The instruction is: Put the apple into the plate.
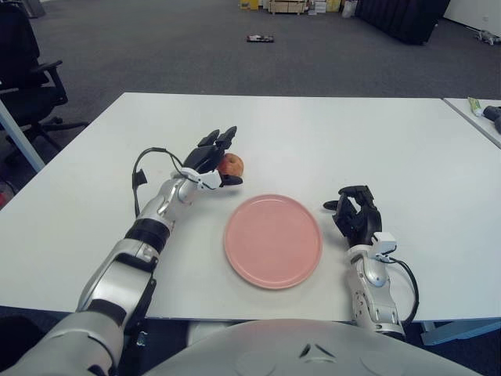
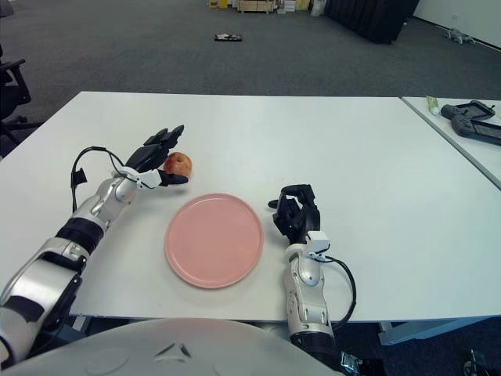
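A red-yellow apple (image 1: pixel 233 165) sits on the white table (image 1: pixel 337 133), just beyond the upper left rim of the empty pink plate (image 1: pixel 272 241). My left hand (image 1: pixel 228 159) reaches in from the left and cups the apple: its fingers (image 1: pixel 221 139) stretch past its far left side and its thumb (image 1: pixel 233 181) lies at the near side. The fingers are spread, not closed on the fruit. The apple still stands on the table. My right hand (image 1: pixel 354 213) shows to the right of the plate, fingers loosely bent, holding nothing.
A black office chair (image 1: pixel 23 70) stands off the table's far left corner. A second table at the right edge carries a green-white tube (image 1: pixel 474 104) and a dark device (image 2: pixel 470 117). A black cable (image 1: pixel 139 178) loops off my left forearm.
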### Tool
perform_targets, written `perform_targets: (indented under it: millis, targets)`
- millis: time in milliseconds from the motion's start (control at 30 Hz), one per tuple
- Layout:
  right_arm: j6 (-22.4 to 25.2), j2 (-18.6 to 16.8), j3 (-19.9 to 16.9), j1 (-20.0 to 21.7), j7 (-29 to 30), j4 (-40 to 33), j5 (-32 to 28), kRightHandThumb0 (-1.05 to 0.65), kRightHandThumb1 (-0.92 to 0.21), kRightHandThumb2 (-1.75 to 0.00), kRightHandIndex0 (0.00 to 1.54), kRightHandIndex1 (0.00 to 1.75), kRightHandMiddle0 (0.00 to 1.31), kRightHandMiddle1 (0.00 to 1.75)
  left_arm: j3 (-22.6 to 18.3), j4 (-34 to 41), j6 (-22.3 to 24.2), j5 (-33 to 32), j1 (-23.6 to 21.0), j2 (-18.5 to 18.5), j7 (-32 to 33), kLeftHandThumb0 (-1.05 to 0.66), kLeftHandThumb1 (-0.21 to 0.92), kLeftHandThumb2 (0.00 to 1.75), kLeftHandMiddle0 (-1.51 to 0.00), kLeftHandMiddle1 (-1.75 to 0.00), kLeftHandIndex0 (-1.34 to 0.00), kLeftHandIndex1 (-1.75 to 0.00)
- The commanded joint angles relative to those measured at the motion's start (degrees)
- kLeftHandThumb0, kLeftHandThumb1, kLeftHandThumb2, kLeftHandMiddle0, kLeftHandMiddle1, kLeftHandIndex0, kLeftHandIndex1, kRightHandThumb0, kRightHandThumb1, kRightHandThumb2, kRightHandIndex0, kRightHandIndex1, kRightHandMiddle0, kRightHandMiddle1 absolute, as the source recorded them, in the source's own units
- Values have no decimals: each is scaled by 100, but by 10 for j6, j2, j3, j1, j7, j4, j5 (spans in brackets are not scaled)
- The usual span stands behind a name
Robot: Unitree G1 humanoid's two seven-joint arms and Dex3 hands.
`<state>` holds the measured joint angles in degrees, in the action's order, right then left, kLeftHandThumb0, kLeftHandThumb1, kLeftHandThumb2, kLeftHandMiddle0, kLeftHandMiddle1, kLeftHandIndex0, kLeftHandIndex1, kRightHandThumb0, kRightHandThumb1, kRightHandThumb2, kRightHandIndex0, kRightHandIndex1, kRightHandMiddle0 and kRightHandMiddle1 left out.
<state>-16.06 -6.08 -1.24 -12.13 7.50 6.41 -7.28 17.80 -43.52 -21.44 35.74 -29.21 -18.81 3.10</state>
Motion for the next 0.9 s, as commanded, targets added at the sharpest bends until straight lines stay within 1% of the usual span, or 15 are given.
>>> perform_targets:
  millis: [0, 233, 333, 433, 567, 700, 867]
  targets:
    - [11, -12, -6, 4, 3, 16, 2, -38, -72, -81, 56, 146, 32, 175, 13, -26, -6, -2, -29, -4, -15, -105, 75, 17, 0, 0, 0, 0]
    - [8, -11, -7, 6, 7, 21, 7, -38, -72, -81, 55, 145, 32, 175, 37, -100, -7, 1, -60, 7, -28, -104, 76, 18, 0, 0, 0, 0]
    - [0, -11, -8, 7, 4, 26, 7, -38, -72, -81, 55, 145, 32, 175, 50, -152, 5, 7, -83, 18, -31, -104, 76, 18, 0, 0, 0, 0]
    - [-8, -11, -8, 7, 2, 30, 8, -38, -72, -81, 55, 145, 32, 175, 61, -190, 18, 10, -102, 26, -33, -102, 76, 18, 0, 0, 0, 0]
    - [-17, -11, -10, 5, 1, 33, 9, -38, -71, -81, 56, 143, 32, 175, 79, -253, 37, 22, -129, 39, -20, -100, 77, 18, 0, 0, 0, 0]
    - [-22, -13, -11, 3, 0, 32, 8, -38, -71, -82, 56, 143, 32, 175, 92, -287, 45, 26, -139, 44, -10, -101, 80, 20, 0, 0, 0, 0]
    - [-22, -16, -12, 0, 0, 28, 5, -38, -71, -83, 56, 143, 32, 175, 99, -309, 54, 24, -144, 48, -4, -100, 83, 21, 0, 0, 0, 0]
